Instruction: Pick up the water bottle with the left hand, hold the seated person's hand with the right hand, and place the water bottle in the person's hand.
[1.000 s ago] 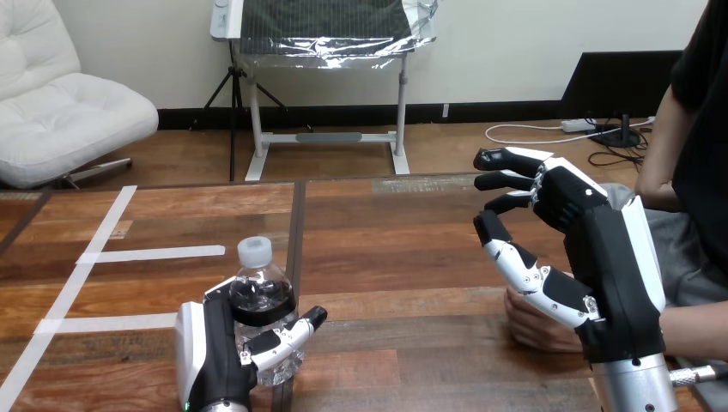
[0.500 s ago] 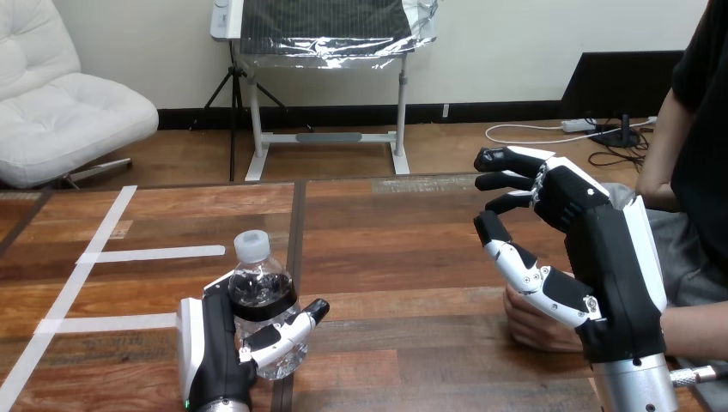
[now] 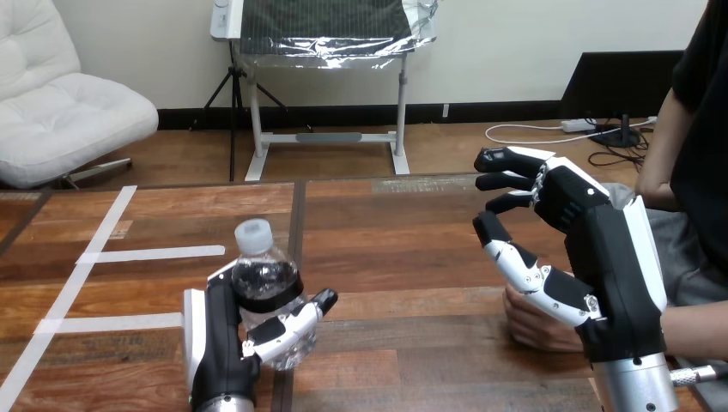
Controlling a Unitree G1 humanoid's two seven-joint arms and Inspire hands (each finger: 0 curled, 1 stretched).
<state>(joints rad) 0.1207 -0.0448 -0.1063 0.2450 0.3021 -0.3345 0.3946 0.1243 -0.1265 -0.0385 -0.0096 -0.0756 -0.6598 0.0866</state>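
— So, which step is judged to be in hand?

— The pick-up, most likely. The water bottle (image 3: 256,262) is gripped by the left hand (image 3: 219,343): the fingers are curled round its body and the thumb is laid across its front. It is found close to the near edge of the table (image 3: 403,249), left of the middle. Whether its base is clear of the wood cannot be told, since it is hidden by the hand.

— And the right hand?

— The right hand (image 3: 601,257) is held raised near the right edge, fingers loosely bent and spread, with nothing enclosed. The person's hand (image 3: 532,324) is seen resting on the table beneath it. No grasp is shown, and contact cannot be confirmed.

— What is called for next?

— The person's hand would need to be taken by the right hand. The bottle would then be carried rightwards along the near edge, kept upright, and lowered into that hand.

— How is the bottle described?

— Clear plastic is seen, with a white cap (image 3: 253,233) and a dark label band (image 3: 268,287) round the upper body. It is held nearly upright. A smooth, rounded wall is suggested, so a slip from a loose grip is to be guarded against.
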